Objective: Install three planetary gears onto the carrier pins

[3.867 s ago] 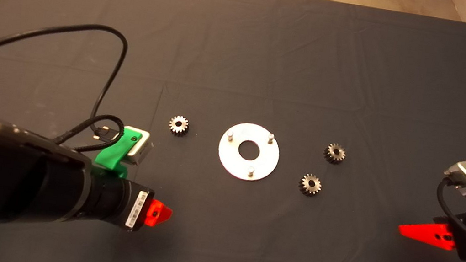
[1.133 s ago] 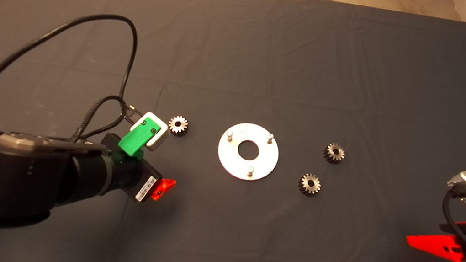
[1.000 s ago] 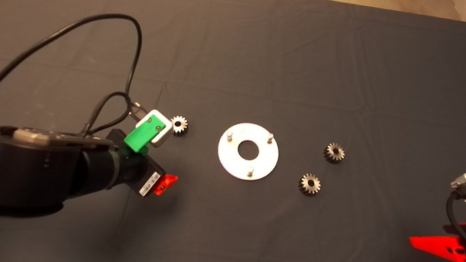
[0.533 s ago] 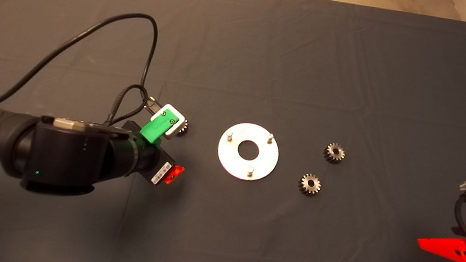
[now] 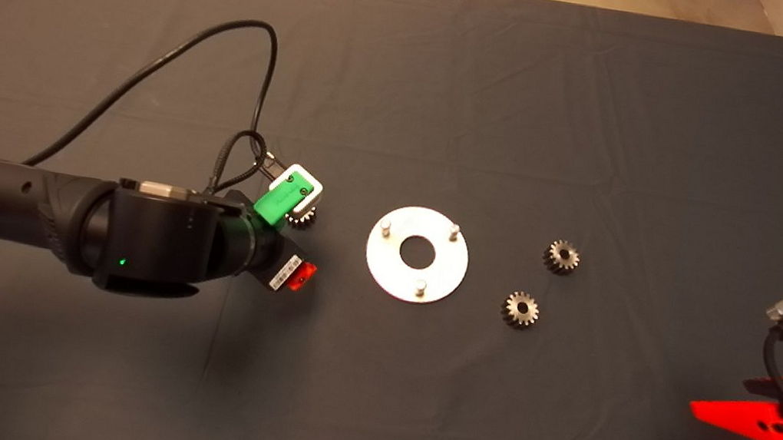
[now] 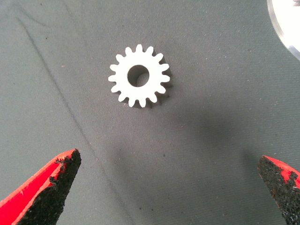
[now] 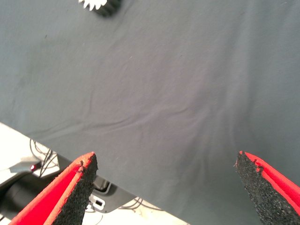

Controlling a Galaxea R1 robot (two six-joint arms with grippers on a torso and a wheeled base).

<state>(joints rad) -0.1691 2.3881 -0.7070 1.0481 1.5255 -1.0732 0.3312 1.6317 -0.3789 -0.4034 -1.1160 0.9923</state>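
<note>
Seen from the head view, the left gripper [image 5: 295, 277] hangs over the mat [image 5: 412, 83] above one gear [image 5: 302, 217], left of the disc [image 5: 417, 254] with its three carrier pins [image 5: 386, 227]; two more gears [image 5: 562, 256] lie right of the disc, and the right gripper [image 5: 742, 418] waits at the lower right edge. From the left wrist view, the jaws are spread wide and touch nothing, with this gear [image 6: 139, 75] flat on the mat beyond the fingers [image 6: 51, 183]. From the right wrist view, the jaws are also spread wide over bare mat.

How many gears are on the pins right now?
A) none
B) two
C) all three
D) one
A: the three pins on the disc stand bare; one gear lies on the mat under the open left claw, the other two right of the disc.
</note>
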